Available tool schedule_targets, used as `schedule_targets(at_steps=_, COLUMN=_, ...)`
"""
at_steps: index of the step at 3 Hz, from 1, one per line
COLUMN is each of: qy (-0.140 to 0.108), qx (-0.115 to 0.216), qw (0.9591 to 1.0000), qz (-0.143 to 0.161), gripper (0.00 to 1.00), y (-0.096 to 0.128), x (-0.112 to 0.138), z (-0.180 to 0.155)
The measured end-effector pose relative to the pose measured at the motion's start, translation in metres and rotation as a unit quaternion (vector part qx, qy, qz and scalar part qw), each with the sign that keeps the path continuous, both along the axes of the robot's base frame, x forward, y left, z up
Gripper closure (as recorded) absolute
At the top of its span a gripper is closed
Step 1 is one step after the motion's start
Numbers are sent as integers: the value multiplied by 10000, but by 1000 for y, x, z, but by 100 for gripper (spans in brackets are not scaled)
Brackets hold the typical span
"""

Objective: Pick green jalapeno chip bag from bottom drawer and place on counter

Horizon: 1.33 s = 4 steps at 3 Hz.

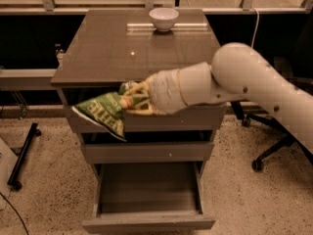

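Note:
The green jalapeno chip bag (103,111) hangs in the air in front of the top drawer, just below the counter's front edge. My gripper (131,102) is shut on the bag's right end, with the white arm reaching in from the right. The bottom drawer (149,199) stands pulled open below, and its inside looks bare. The counter (112,48) is the glossy grey-brown top of the cabinet.
A white bowl (164,18) stands at the back of the counter. An office chair base (266,151) stands to the right of the cabinet. A black stand foot (22,160) lies on the speckled floor at the left. A window rail runs behind.

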<state>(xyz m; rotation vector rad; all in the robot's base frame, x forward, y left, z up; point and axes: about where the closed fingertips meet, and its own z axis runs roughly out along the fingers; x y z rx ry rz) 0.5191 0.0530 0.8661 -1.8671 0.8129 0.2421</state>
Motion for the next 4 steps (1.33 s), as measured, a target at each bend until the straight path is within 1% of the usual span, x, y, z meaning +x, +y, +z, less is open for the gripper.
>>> schedule_targets(at_steps=1, qy=-379, qx=53, qw=9991, qz=185, gripper=100, y=32, x=29, z=41)
schedule_targets(at_steps=2, qy=-627, qx=259, qw=9975, qz=173, gripper=100, y=54, x=61, z=78)
schedule_targets(at_steps=3, qy=-728, qx=501, qw=9961, qz=42, gripper=100, y=69, x=97, z=105)
schedule_targets(at_steps=4, qy=-682, qx=672, qw=9954, qz=-95, gripper=100, y=78, x=133, z=118)
